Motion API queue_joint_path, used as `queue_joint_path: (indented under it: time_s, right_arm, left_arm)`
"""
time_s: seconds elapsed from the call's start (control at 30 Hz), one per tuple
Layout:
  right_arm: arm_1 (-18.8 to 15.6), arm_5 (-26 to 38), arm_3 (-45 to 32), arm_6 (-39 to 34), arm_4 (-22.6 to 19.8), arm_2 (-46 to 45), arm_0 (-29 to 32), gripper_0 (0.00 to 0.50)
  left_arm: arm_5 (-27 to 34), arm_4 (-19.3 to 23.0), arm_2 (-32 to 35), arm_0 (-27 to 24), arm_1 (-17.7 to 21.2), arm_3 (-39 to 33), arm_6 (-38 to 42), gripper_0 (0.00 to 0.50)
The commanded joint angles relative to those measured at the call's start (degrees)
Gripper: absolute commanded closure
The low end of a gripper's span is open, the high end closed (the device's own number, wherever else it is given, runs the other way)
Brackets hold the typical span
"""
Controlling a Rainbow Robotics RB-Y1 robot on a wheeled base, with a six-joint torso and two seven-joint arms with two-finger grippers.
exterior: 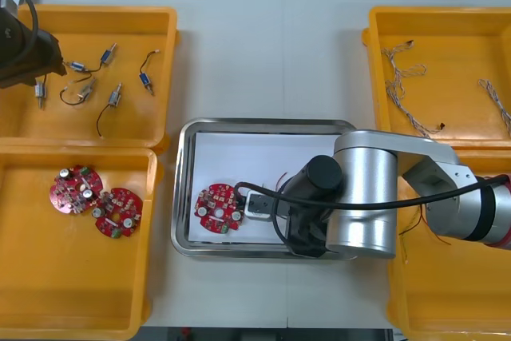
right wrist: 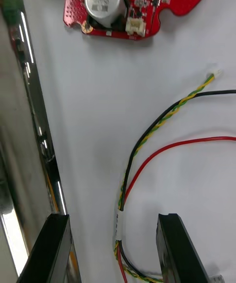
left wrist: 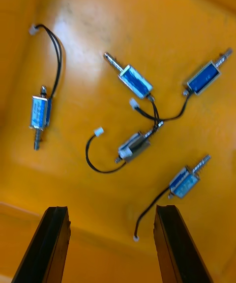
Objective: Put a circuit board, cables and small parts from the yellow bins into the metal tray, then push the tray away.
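My right pincer (right wrist: 113, 224) hangs low inside the metal tray (right wrist: 29, 116), fingers spread wide and gripping nothing. The red and yellow cable (right wrist: 162, 116) lies on the white floor and runs up between the fingers, closer to one of them. I read it as set down rather than held. Past the fingertips, the circuit board (right wrist: 132, 3) lies flat beside the tray's shiny rim. My left pincer (left wrist: 110, 214) hovers over the far left yellow bin (exterior: 164, 37), fingers also parted and empty, placed there, I judge, to pick from the small metal parts (left wrist: 135, 80) scattered beyond its fingertips. None sits between the fingers yet. The tray rests on the table (exterior: 239, 53) between the bins.
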Motion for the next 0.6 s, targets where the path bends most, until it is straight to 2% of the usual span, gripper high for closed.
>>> queue_joint_path:
  time_s: [0.03, 0.33, 0.5, 0.6]
  right_arm:
    - [-0.8, 2.6, -5.0, -0.7, -1.1, -4.4, -1.7, 0.0]
    - [-0.3, 19.0, -11.7, -2.3, -2.7, -14.5, -1.7, 0.0]
    - [-0.3, 28.7, -13.2, -3.1, -7.0, -22.6, -1.6, 0.0]
    - [-0.3, 29.6, -13.2, -3.3, -8.9, -26.8, -1.6, 0.0]
  left_arm:
    - [-3.9, -2.9, 5.9, 1.5, 1.1, -0.2, -2.9, 0.0]
    - [-12.6, -4.6, 7.0, 6.7, 0.5, -0.2, -5.1, 0.0]
    - [-15.7, -6.7, 7.0, 8.8, -0.9, -0.2, -6.3, 0.0]
    - [-17.7, -7.6, 7.0, 10.1, -1.6, -0.2, -6.7, 0.0]
